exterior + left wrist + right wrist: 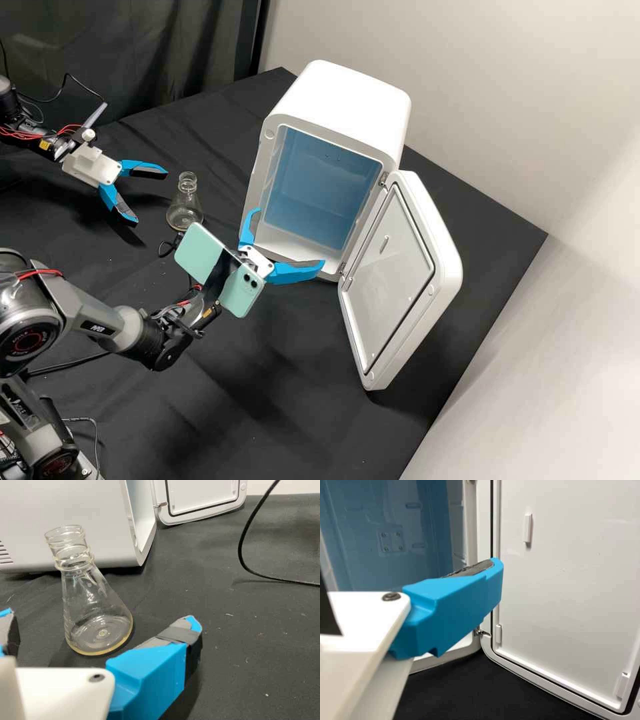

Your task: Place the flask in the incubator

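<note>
Flask (pixel 185 203) stands upright on the bench (pixel 267 400) beside the open incubator (pixel 347 113). Empty glass, likely light, stiff, slippery and breakable, best pinched at the neck. Left gripper (pixel 148 195) waits near it, fingers apart; right gripper (pixel 283 247), fingers spread, sits at the incubator's mouth.

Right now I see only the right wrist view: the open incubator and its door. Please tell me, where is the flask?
Observer: The flask stands upright on the bench, outside the incubator and beside it.
Operator: Does one of the arms hold it already?
Observer: No. The left gripper is open, with its fingertips a little short of the flask and not touching it.
Operator: Is something inside the flask?
Observer: In the left wrist view it looks empty; I see no liquid in it.
</note>
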You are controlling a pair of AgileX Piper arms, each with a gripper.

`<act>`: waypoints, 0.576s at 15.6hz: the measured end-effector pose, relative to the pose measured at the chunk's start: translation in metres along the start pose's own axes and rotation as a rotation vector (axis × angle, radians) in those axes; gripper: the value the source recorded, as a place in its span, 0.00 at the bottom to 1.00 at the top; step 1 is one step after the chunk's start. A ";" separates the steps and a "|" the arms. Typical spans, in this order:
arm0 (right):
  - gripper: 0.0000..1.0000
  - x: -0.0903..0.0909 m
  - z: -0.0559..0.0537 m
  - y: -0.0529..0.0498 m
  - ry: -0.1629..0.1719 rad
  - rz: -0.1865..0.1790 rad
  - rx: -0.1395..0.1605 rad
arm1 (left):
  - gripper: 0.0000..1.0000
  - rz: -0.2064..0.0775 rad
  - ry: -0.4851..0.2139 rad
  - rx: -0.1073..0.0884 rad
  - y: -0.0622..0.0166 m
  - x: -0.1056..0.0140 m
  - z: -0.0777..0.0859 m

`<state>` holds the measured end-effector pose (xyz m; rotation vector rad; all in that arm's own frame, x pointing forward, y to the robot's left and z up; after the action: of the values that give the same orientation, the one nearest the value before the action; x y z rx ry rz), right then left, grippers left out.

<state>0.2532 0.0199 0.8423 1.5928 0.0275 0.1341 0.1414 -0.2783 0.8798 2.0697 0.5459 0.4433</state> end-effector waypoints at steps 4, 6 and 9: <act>1.00 -0.020 0.005 -0.003 0.016 -0.022 -0.055 | 1.00 0.000 0.002 -0.001 0.0000 0.000 0.000; 1.00 -0.028 0.005 -0.003 0.029 -0.044 -0.077 | 1.00 0.000 -0.002 0.000 0.0001 0.000 0.001; 1.00 -0.038 0.003 -0.003 0.062 -0.077 -0.102 | 1.00 0.000 -0.007 0.001 0.0001 0.001 0.002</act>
<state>0.2162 0.0134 0.8365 1.4829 0.1284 0.1226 0.1431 -0.2791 0.8789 2.0717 0.5428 0.4360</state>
